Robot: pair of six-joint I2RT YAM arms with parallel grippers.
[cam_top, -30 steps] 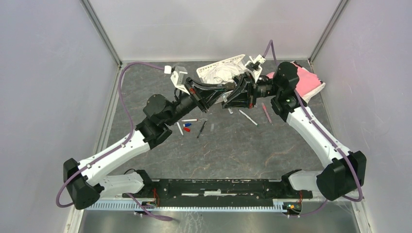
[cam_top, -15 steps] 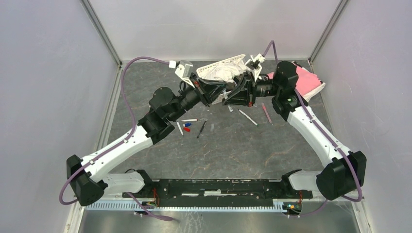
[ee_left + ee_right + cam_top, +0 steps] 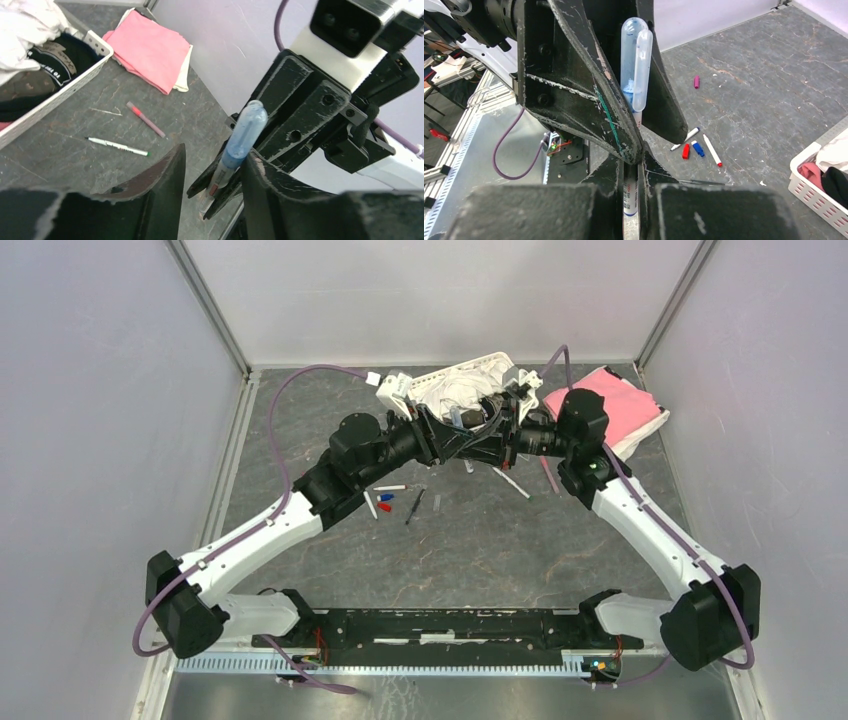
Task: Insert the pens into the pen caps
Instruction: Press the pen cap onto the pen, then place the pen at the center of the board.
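Left wrist view shows the capped pen [image 3: 231, 159] rising at a tilt between the fingers of the left gripper [image 3: 214, 152], its upper end inside a translucent blue pen cap [image 3: 246, 127]. Those jaws stand apart. There is a clear gap on one side of the pen, and I cannot tell whether the other finger touches it.

Right wrist view shows what that one does not: the right gripper [image 3: 630, 175] is clamped on the pen's white barrel below the cap. The left arm's black fingers flank the cap on both sides.

Only this view shows a magenta cap [image 3: 696, 81] lying alone on the table [image 3: 774, 75]. Nearer lie a red cap [image 3: 685, 151] and a blue cap [image 3: 697, 148] side by side, with a red-tipped white pen [image 3: 712, 150] just beside them.

Left wrist view alone gives a close look at a pinkish pen [image 3: 145, 119] and a green-tipped white pen [image 3: 117, 146], both loose on the table. They lie near a pink cloth [image 3: 150, 50] and a white basket [image 3: 75, 82] of clothes.

Top external view has both grippers meeting nose to nose above the table in front of the basket. The held pen is small but visible there, and the right arm covers part of the pinkish pen. A dark pen [image 3: 415, 507] lies by the caps.
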